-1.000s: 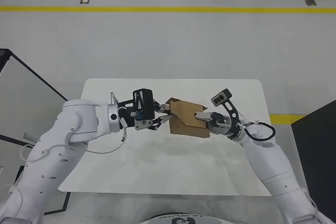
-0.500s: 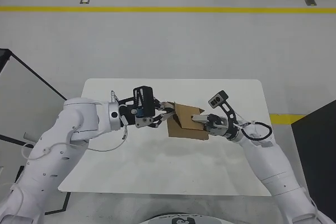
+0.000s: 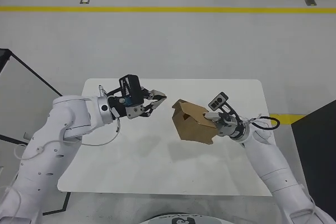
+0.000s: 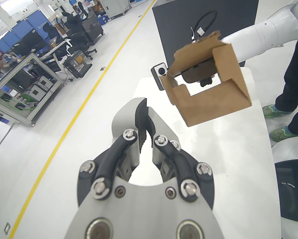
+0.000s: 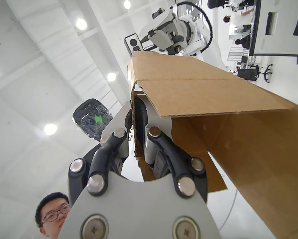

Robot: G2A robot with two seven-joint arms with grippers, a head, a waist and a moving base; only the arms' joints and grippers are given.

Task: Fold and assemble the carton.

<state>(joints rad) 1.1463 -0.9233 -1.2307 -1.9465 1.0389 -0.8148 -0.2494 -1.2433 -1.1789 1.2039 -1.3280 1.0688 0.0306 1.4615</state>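
Presently right hand [image 5: 136, 118] clamps the carton [image 3: 191, 126] edge above the surface [image 3: 157, 162]; left hand [image 4: 144, 118], closed and empty, well apart.

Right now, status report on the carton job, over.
Left tool shut, empty, apart from carton. Right tool clamped on carton wall; carton tilted, ends open. Nothing between them.

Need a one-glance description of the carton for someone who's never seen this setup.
Start at the white table and look over its right half. There the right tool pinches one flap of the carton, which sits tilted over the tabletop. It is the only brown corrugated thing here, an open-ended sleeve with loose flaps, apart from the left tool.
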